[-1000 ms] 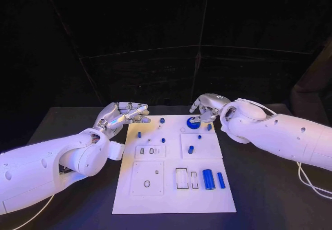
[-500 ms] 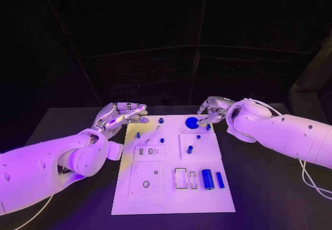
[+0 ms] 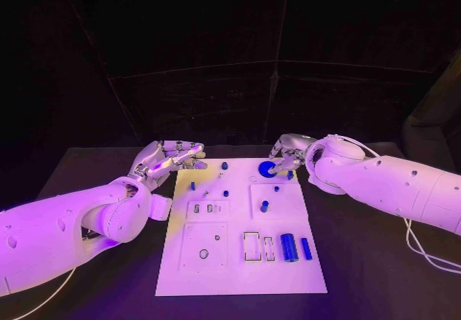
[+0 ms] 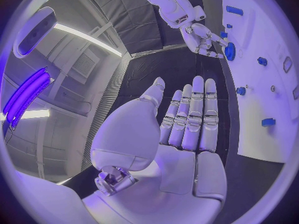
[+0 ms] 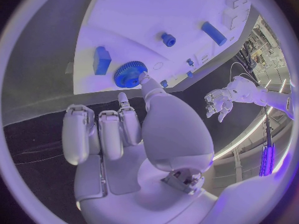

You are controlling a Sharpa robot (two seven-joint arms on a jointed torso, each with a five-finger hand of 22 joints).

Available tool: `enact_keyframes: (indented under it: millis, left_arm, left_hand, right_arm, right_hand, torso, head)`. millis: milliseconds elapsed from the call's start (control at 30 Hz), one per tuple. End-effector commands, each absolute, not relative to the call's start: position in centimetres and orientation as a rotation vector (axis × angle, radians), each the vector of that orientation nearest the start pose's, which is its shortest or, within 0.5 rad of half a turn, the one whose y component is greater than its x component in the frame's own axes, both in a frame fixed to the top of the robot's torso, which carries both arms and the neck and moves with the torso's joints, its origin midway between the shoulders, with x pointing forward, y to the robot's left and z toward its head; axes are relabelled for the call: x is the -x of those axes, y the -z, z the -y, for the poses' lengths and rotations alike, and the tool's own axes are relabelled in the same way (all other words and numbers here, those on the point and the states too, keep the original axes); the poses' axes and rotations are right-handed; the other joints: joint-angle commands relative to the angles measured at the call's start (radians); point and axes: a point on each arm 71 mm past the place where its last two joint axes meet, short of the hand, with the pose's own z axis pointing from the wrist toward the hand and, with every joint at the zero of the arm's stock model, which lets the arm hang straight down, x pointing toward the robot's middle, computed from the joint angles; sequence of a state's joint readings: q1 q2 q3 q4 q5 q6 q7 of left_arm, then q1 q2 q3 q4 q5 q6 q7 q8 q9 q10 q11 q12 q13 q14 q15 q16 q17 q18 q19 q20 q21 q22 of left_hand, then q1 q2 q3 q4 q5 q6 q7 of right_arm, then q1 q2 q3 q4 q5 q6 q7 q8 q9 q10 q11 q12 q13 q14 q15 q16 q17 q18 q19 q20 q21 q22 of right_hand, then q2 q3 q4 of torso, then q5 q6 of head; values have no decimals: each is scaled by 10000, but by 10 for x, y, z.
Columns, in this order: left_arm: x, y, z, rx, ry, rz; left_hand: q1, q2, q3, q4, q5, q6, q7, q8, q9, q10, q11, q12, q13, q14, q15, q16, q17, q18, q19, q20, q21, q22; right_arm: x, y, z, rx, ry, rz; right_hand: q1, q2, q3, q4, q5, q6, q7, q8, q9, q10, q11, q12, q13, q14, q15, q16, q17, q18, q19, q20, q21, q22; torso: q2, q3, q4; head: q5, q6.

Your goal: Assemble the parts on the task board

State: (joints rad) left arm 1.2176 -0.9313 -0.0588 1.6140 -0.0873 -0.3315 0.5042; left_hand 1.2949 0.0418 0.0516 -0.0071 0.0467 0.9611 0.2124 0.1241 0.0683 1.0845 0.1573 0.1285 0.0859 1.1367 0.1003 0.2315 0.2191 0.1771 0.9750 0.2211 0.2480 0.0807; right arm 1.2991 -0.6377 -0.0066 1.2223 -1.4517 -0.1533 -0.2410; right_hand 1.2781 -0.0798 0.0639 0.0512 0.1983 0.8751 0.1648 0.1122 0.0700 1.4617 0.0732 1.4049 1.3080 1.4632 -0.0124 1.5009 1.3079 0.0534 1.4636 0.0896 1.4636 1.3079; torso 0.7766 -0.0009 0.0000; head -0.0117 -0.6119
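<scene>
**Task board mid-table, blue gear at its far edge under the right hand**

Task board (image 3: 240, 267) lying flat in the middle of the black table (image 3: 384, 267), long edges running away from the robot. Blue gear (image 3: 266, 170) seated near the far right corner of the board, toothed rim plain in the right wrist view (image 5: 129, 73). Right hand (image 3: 286, 152) poised over that corner, one fingertip (image 5: 144, 77) touching or just beside the gear's rim, other fingers curled in side by side, nothing clasped between them. Left hand (image 3: 171, 159) off the far left corner of the board, above the table, fingers straight and together, palm bare, holding nothing (image 4: 181, 129). Small blue pegs (image 3: 226, 194) standing on the far half of the board. Blue cylinder (image 3: 288, 248) and a thinner blue bar (image 3: 306, 249) lying side by side near the right edge, closer to the near end.
</scene>
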Motion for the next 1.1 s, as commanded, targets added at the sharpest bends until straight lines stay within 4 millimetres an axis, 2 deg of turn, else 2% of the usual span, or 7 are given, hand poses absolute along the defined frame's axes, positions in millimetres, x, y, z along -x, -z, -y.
enact_keyframes:
  millis: [33,367,767,867,1033,1100]
  left_arm:
    - [-472,159,-224,9355,15911,-13395]
    - [-472,159,-224,9362,15907,-13412]
    - [-473,159,-224,9376,15882,-13421]
    - [-473,159,-224,9378,15875,-13419]
    - [-473,159,-225,9382,15867,-13419]
    - [-472,159,-225,9383,15864,-13418]
  left_hand:
    - [14,49,4,-36,33,36,13,-39,1,1,-18,-62,-13,-23,60,-11,11,74,92,-10,-42,-14]
    - [14,49,4,-36,33,36,13,-39,1,1,-18,-62,-13,-23,60,-11,11,74,92,-10,-42,-14]
    - [44,67,18,-62,33,47,6,-48,2,15,-25,-72,-16,-27,55,-15,29,75,103,-13,-55,-23]
    - [44,67,18,-63,33,47,6,-48,2,15,-25,-72,-16,-27,55,-15,29,75,103,-13,-56,-24]
    - [57,79,27,-72,33,50,4,-51,2,17,-27,-77,-17,-28,53,-16,34,75,106,-15,-60,-26]
    - [60,82,30,-74,33,50,4,-52,2,18,-27,-78,-18,-28,53,-16,36,75,107,-15,-61,-27]
  right_arm:
    - [-561,149,187,1339,-3836,-17284]
    - [-565,153,182,1649,-3592,-17404]
    - [-565,157,177,1890,-3526,-17729]
    - [-565,158,178,1876,-3459,-17780]
    - [-566,155,179,1769,-3460,-17407]
    - [-565,152,178,1859,-3484,-16921]
  right_hand:
    - [120,-2,-19,54,58,-64,-2,34,-1,84,9,57,917,737,70,59,834,-58,135,76,68,291]
    - [270,95,13,29,80,-29,-2,99,11,184,14,257,1137,742,80,80,882,-64,141,90,89,327]
    - [433,261,50,-69,104,401,-83,383,70,362,-46,567,1479,746,31,102,933,-83,176,61,148,443]
    - [499,377,119,-111,58,603,-125,483,88,363,-85,574,1496,742,3,98,923,-84,176,37,154,453]
    - [663,708,411,-188,-46,1015,-225,643,115,391,-175,617,1558,735,-69,85,899,-87,181,-20,164,473]
    - [848,1055,735,-264,-367,1307,-334,752,144,403,-274,632,1583,735,-146,83,904,-93,196,-80,181,515]
  torso:
    - [-7,-2,1]
    - [-9,-1,6]
    - [-12,-1,-10]
    - [-13,0,-8]
    - [-12,5,-9]
    - [-16,-2,-16]
  head:
    - [-20,-10]
    - [-3,-48]
    - [7,-100]
    - [-2,-97]
    - [12,-96]
    - [21,-92]
